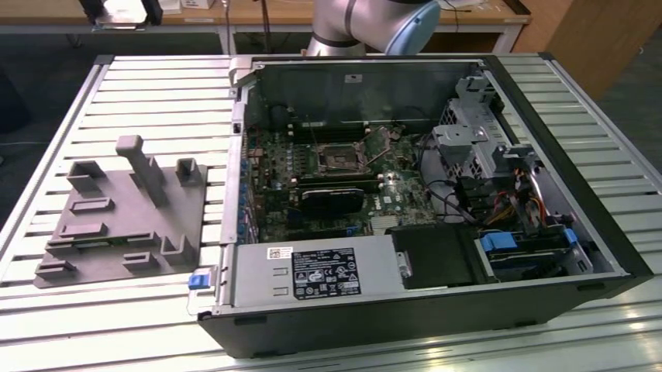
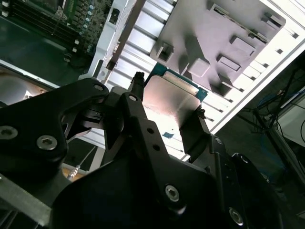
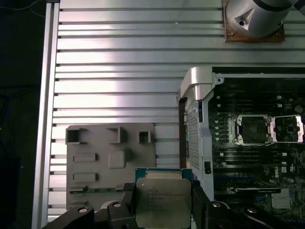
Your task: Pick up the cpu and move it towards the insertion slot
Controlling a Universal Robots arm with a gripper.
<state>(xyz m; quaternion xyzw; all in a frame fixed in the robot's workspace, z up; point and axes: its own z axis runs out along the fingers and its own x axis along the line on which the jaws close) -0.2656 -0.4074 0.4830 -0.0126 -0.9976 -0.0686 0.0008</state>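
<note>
Right up close in the first wrist view, the gripper [image 3: 163, 202] has the cpu [image 3: 162, 200] clamped between its two dark fingers [image 3: 127, 200], jaws closed against the chip's opposite edges, silvery top facing the camera. The second wrist view shows the same hold from the other side: the chip [image 2: 169, 98] sits pinched at the tips of the black fingers [image 2: 136, 90], lifted clear above the table.

Below it lies the grey fixture plate [image 3: 109, 162], with its raised blocks and recesses, flat on the ribbed aluminium table [image 3: 119, 71]. Just beside the plate stands the open computer case [image 3: 195, 95], green motherboard exposed. Further in, the insertion slot [image 3: 252, 130] shows its dark centre in a silver bracket, its cover swung open alongside, well apart from the held chip.

In the exterior view, the fixture plate [image 1: 124, 225] sits on the slatted table [image 1: 155, 93] at the exterior view's left, the case [image 1: 414, 310] fills the middle, and the slot [image 1: 339, 155] lies deep on the board. Behind, the arm's silver-blue base [image 1: 362, 23] rises before a wooden bench [image 1: 269, 12].
</note>
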